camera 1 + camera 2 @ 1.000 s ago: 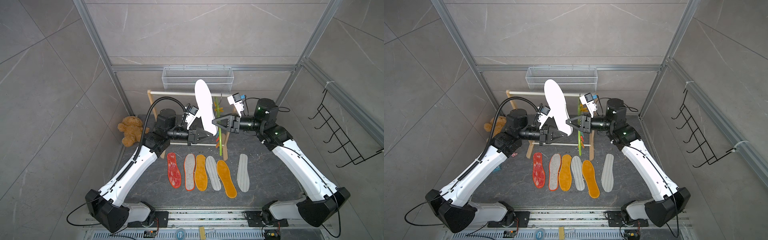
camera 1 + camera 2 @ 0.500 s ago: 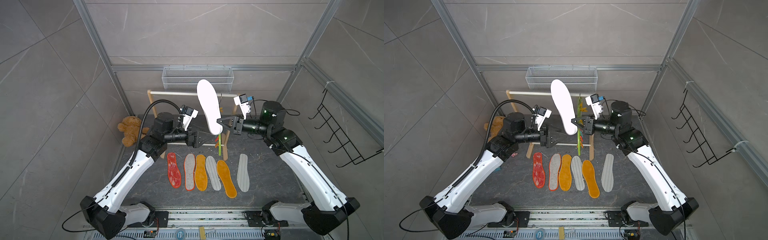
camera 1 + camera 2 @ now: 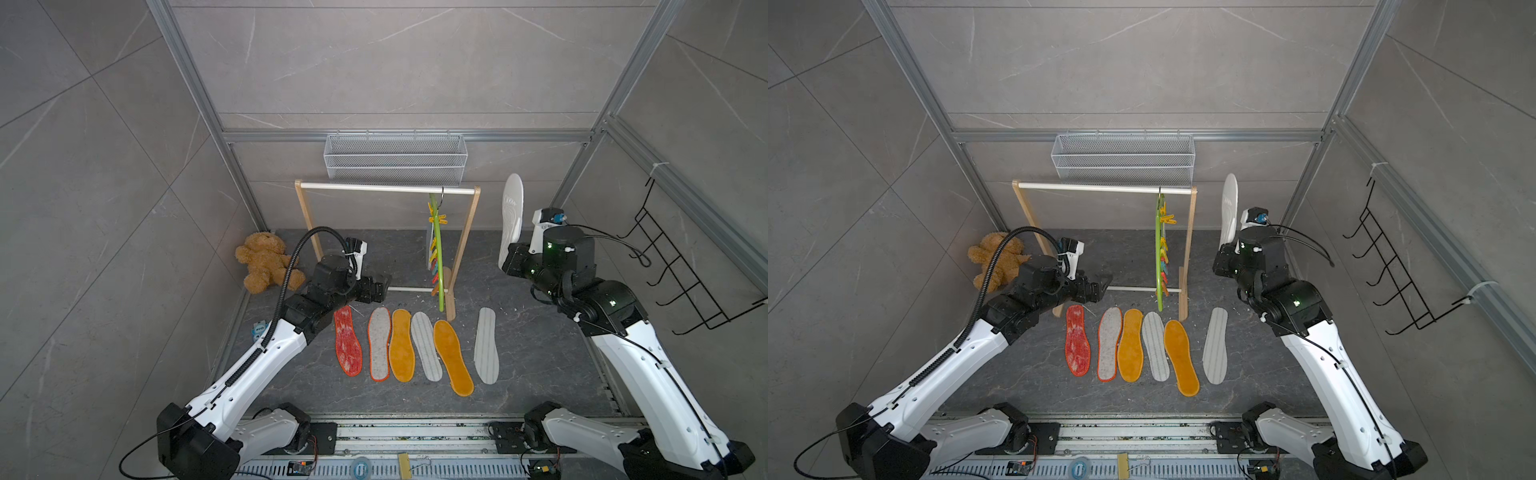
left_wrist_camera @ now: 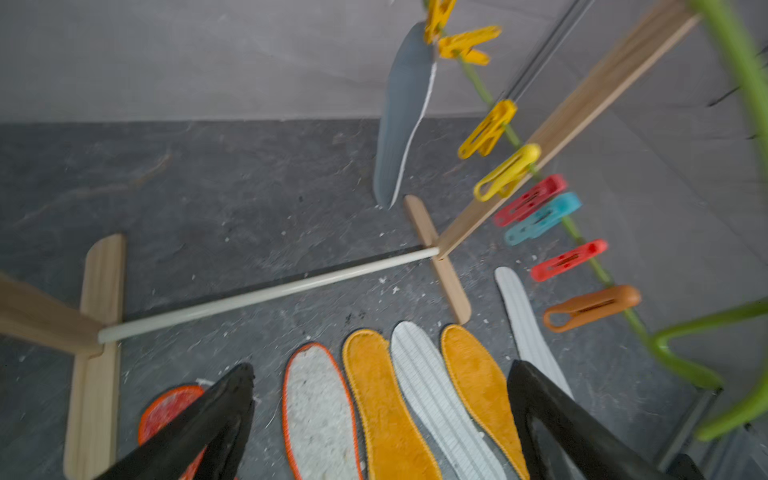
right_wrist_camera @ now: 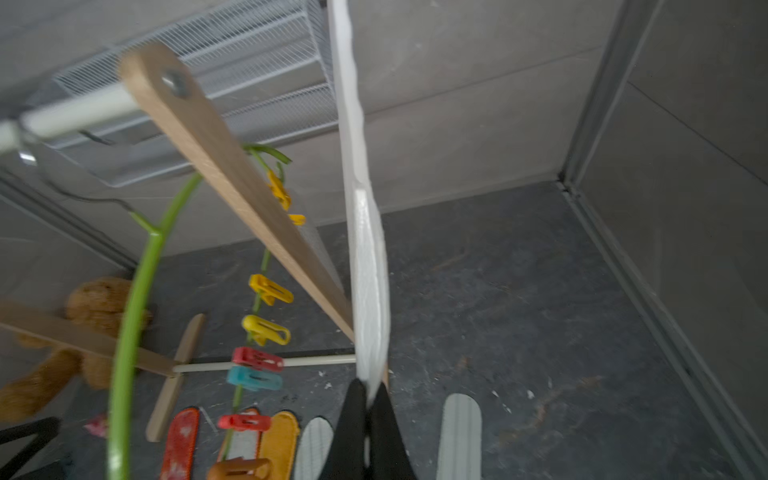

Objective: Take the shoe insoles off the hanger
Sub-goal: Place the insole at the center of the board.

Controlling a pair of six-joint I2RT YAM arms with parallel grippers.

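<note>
Six insoles (image 3: 401, 345) lie on the floor (image 3: 540, 353) while right fingers (image 5: 353, 428) pinch the white insole (image 3: 510, 216) and left fingers (image 4: 216, 415) stand spread.

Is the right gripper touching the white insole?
Touching. In the right wrist view, the right gripper is shut on the white insole, pinching its end.

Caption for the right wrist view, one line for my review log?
Right gripper, jaws shut on a white insole, beside the green hanger.

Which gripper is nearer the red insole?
Left. The left gripper hangs open by the red insole; the right gripper, shut on the white insole, is past the wooden frame.
</note>
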